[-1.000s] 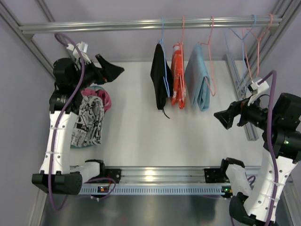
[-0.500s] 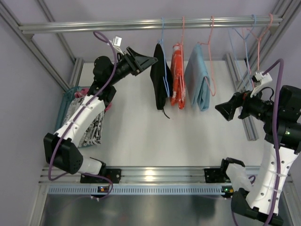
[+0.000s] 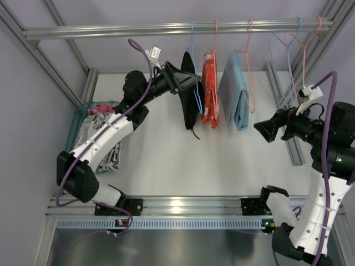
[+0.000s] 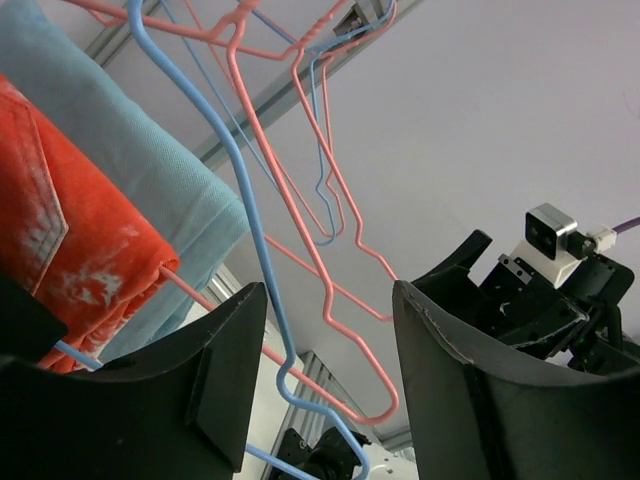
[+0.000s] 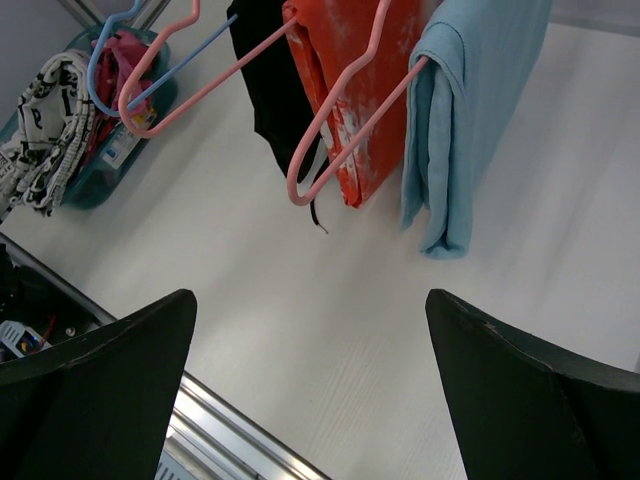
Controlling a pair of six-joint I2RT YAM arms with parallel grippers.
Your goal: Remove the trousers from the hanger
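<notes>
Item: black trousers (image 3: 188, 100), folded over a blue hanger (image 4: 255, 230), hanging under the rail (image 3: 138, 29) near its middle. Beside them along the rail, toward its right end, orange-red trousers (image 3: 211, 97) with white blotches are hanging on a pink hanger (image 5: 340, 110), and a light blue cloth (image 3: 234, 94) is hanging next after that. Neither pair is off its hanger yet. The left fingers (image 3: 186, 80) are standing spread under the rail, right against the black trousers on the side facing the rail's left end. In the left wrist view the blue hanger wire is showing in the gap between them with nothing pinched, though whether it is truly lying between them cannot be told. The right fingers (image 5: 90, 400) are also spread and empty, hovering below the rail's right end, well apart from the garments. A basket (image 3: 77, 113) of patterned clothes is sitting on the counter (image 3: 166, 160) below the rail's left end. Step in hand, by judgement: reaching for the black trousers, grasp not yet made. The next move is calling for the left fingers to pinch cloth only, not wire, then draw the fold down and off the hanger bar while the hook is staying on the rail.
</notes>
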